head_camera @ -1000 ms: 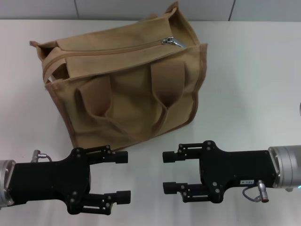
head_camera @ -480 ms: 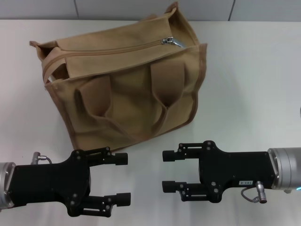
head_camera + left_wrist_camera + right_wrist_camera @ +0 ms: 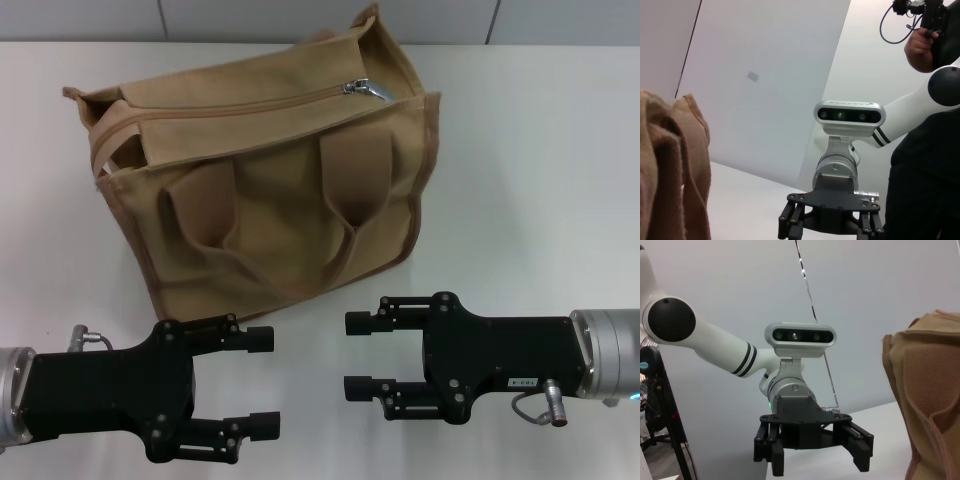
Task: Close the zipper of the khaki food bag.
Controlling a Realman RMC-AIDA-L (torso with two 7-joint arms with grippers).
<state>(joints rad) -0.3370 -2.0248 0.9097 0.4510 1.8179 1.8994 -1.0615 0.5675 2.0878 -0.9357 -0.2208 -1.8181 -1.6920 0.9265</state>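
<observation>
The khaki zip line (image 3: 240, 104) ran along the top seam of the boxy tan canvas food bag (image 3: 270, 170), with its small silver metal pull tab (image 3: 362, 89) sitting near the bag's right end. Zip looked mostly drawn along the seam; the left end gaped a little, hard to tell how far. The bag stood on the white table (image 3: 530, 150), toward the far left-centre of the head view, front face tilted toward the camera. Darker brown trim edged the panels. Two looped fabric handles (image 3: 345, 190) hung flat against the front pocket.

Both pincers were low, near the table's near edge, the left one right beside the bag, both touching nothing. The left black pincer (image 3: 262, 383) sat at the lower left, fingers spread apart, tips pointing right. The right black pincer (image 3: 358, 355) sat at the lower right, fingers also apart, tips pointing left, facing the left one across a small gap. Neither held anything.

The left wrist view showed a bag corner (image 3: 670, 170) at the edge and the right pincer (image 3: 830, 227) farther off under its grey camera bar (image 3: 850, 116). The right wrist view showed the bag's side (image 3: 927, 390) and the left pincer (image 3: 815, 455), fingers spread, under its own camera bar (image 3: 800, 335).
</observation>
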